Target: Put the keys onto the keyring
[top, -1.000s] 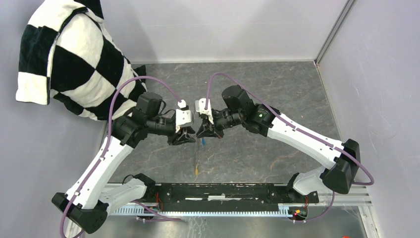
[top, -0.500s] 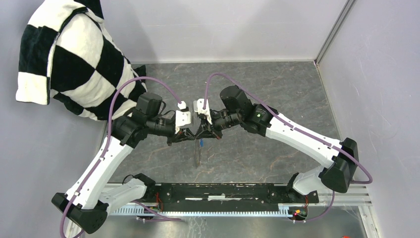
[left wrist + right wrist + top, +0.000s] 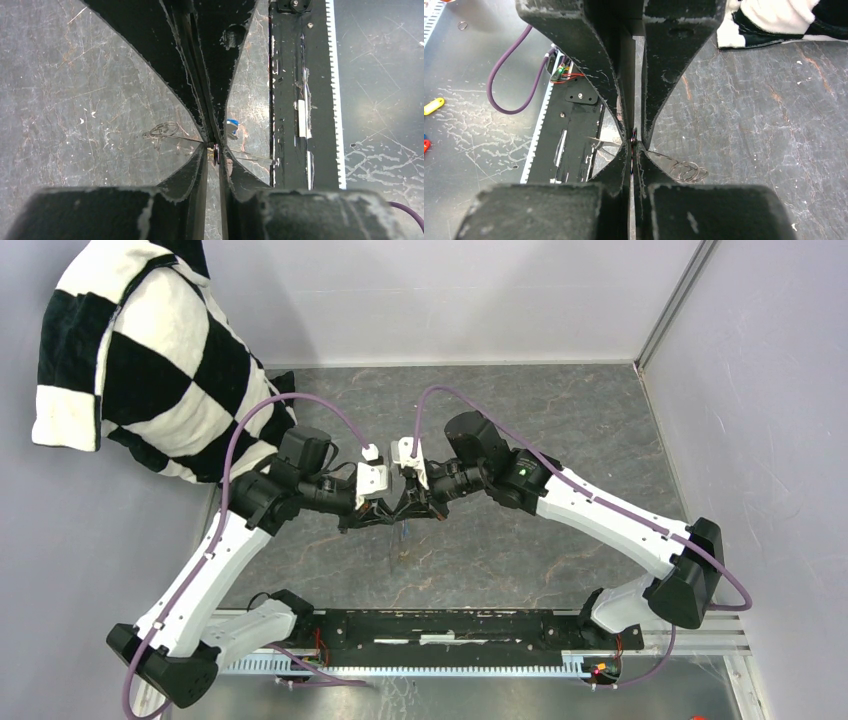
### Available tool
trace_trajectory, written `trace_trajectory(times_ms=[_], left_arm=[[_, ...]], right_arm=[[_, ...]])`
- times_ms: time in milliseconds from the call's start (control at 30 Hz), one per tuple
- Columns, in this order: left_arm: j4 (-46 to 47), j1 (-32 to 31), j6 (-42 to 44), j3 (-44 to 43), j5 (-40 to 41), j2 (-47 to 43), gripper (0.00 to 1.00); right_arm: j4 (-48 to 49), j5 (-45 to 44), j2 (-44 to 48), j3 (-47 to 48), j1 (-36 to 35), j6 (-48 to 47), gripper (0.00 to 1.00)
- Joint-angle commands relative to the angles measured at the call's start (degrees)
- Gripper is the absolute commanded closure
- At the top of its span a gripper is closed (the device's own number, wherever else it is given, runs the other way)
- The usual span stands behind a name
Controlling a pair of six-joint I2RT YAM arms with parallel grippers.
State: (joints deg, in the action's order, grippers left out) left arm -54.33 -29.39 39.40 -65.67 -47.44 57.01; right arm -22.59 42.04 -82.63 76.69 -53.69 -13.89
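Both grippers meet tip to tip above the middle of the table. My right gripper (image 3: 408,512) (image 3: 633,147) is shut on the thin grey keyring (image 3: 686,171) (image 3: 161,131). That wire runs through the pinch point and hangs below it (image 3: 403,540). My left gripper (image 3: 385,518) (image 3: 215,151) is closed to a narrow gap, with a thin dark edge-on piece of the keyring between its tips. The blue-headed key (image 3: 231,124) hangs just behind the fingers. A small yellowish piece (image 3: 405,556), seemingly the other key, dangles at the loop's low end.
A black-and-white checkered cloth (image 3: 140,350) drapes over the back left corner. The black base rail (image 3: 460,625) (image 3: 290,100) runs along the near edge. Beyond it, on the metal shelf, lies a yellow tag-like piece (image 3: 433,106). Grey walls close in both sides.
My left gripper stayed at the right gripper's tips and closed down. The hanging loop with its yellow end has drawn up shorter below the grippers.
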Motion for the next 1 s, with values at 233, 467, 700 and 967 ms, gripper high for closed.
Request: trace_trajectory(times_ms=[233, 467, 700, 967], left_arm=[[-0.08, -0.32, 4.47, -1.91, -1.58, -0.57, 0.98], [11.42, -0.32, -2.27, 0.77, -1.85, -4.64, 0.98], [32.68, -0.39, -21.74, 4.47, -3.79, -7.17, 0.98], [37.38, -0.32, -23.89, 3.8, -5.6, -6.41, 0.98]], right_arm=[[4.97, -0.65, 2.48, 2.56, 0.11, 2.1, 0.85], [26.38, 2.58, 12.7, -12.12, 9.93, 21.5, 0.51], [40.31, 5.11, 16.99, -19.48, 10.9, 33.11, 0.41], [46.36, 4.54, 16.4, -20.18, 11.2, 40.13, 0.53]])
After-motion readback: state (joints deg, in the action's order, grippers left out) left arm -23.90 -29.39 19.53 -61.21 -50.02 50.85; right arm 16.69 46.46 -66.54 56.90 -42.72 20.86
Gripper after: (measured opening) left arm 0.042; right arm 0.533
